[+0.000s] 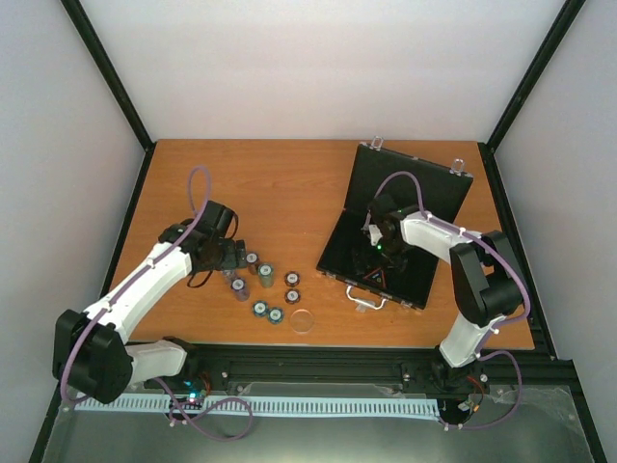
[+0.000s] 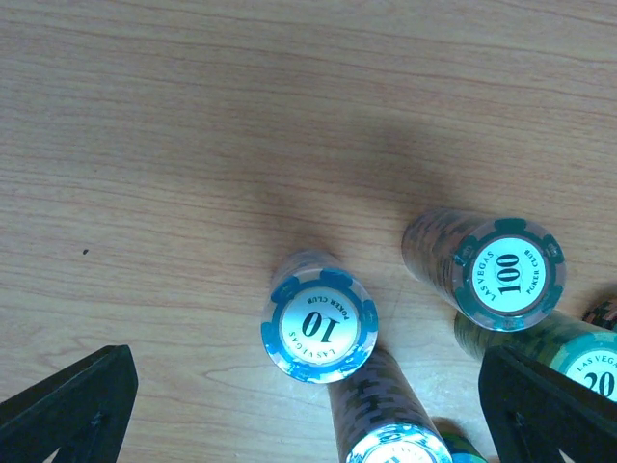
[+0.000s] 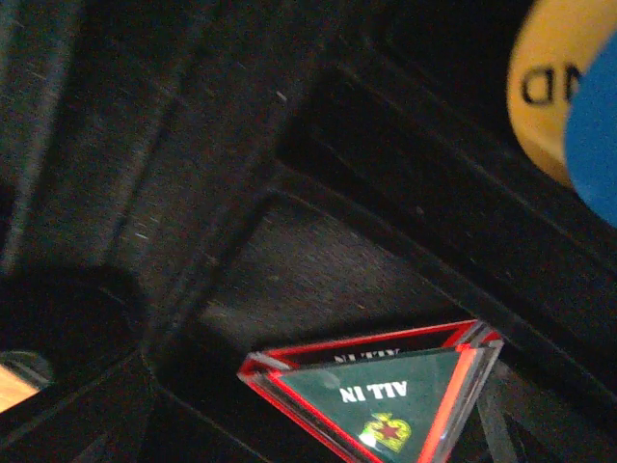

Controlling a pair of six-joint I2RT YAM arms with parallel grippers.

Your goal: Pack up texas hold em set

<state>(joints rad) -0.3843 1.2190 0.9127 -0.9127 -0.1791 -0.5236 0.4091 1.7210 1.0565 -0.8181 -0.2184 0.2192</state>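
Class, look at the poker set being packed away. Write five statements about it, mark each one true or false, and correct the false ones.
1. The black case lies open on the table. True.
2. The left gripper is clamped on a chip stack. False: its fingers are spread wide and hold nothing.
3. The triangular token reads ALL IN. True.
4. All the chip stacks are already inside the case. False: they stand on the bare table beside the left gripper.
5. In the left wrist view, the blue-edged chip on top of one stack is marked 500. False: it is marked 10.
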